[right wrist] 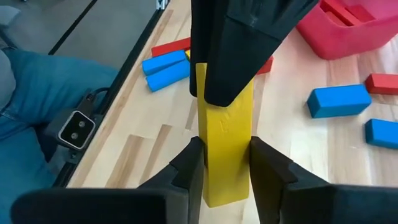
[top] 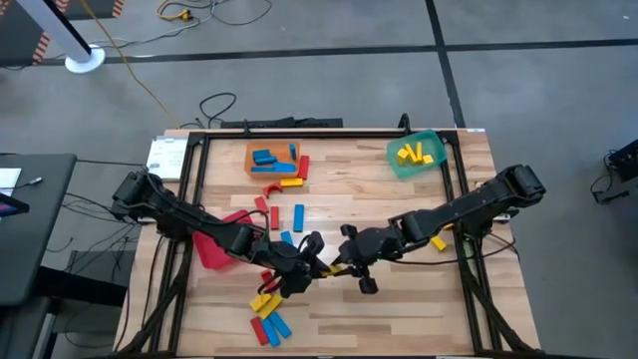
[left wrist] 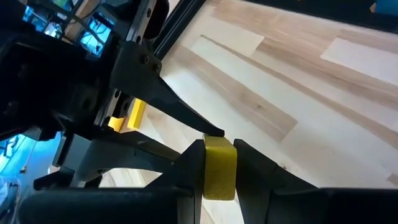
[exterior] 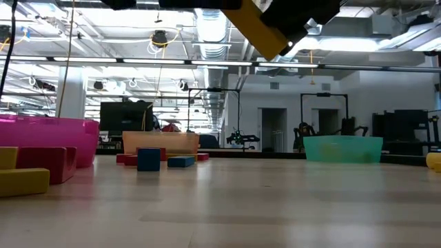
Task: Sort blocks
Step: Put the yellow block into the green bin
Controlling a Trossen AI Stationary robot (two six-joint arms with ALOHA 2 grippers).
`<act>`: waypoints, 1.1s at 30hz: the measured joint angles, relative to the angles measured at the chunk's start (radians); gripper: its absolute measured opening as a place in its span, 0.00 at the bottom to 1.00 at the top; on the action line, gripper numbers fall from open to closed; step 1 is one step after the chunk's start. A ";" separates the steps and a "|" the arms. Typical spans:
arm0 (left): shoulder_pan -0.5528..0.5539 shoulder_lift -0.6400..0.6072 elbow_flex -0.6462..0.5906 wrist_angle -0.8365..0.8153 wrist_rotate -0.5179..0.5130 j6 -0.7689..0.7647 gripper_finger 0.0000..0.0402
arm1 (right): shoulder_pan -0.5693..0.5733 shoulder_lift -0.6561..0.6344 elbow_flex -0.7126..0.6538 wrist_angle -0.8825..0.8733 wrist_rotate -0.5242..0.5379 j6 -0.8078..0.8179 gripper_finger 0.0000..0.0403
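A wooden table (top: pixel 399 299) holds three bins: a red bin (top: pixel 214 249) at the left, an orange bin (top: pixel 251 165) with blue blocks at the back, and a green bin (top: pixel 404 168) with yellow blocks at back right. Loose red, blue and yellow blocks (top: pixel 267 317) lie scattered at centre and front. Above the table's middle, the left gripper (top: pixel 317 261) and right gripper (top: pixel 347 265) meet, both clamped on one yellow block (right wrist: pixel 225 146), held between them off the surface.

On my wooden table (top: pixel 399 214): an orange bin (top: pixel 251 152) at the back, green bin (top: pixel 399 166) beside it, red bin (top: pixel 211 254) nearer the front-left.
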 joint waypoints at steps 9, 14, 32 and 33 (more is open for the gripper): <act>-0.004 -0.018 -0.001 -0.054 -0.026 -0.084 0.15 | 0.001 -0.007 0.008 -0.109 0.026 0.001 0.51; -0.003 -0.051 -0.001 -0.089 -0.088 -0.157 0.14 | 0.011 -0.016 0.053 -0.253 0.159 0.004 0.59; 0.068 -0.250 -0.001 -0.058 -0.089 -0.299 0.14 | 0.145 -0.074 0.069 -0.171 0.725 -0.136 0.52; 0.068 -0.252 -0.001 -0.056 -0.085 -0.300 0.14 | 0.144 -0.074 0.069 -0.154 0.748 -0.150 0.51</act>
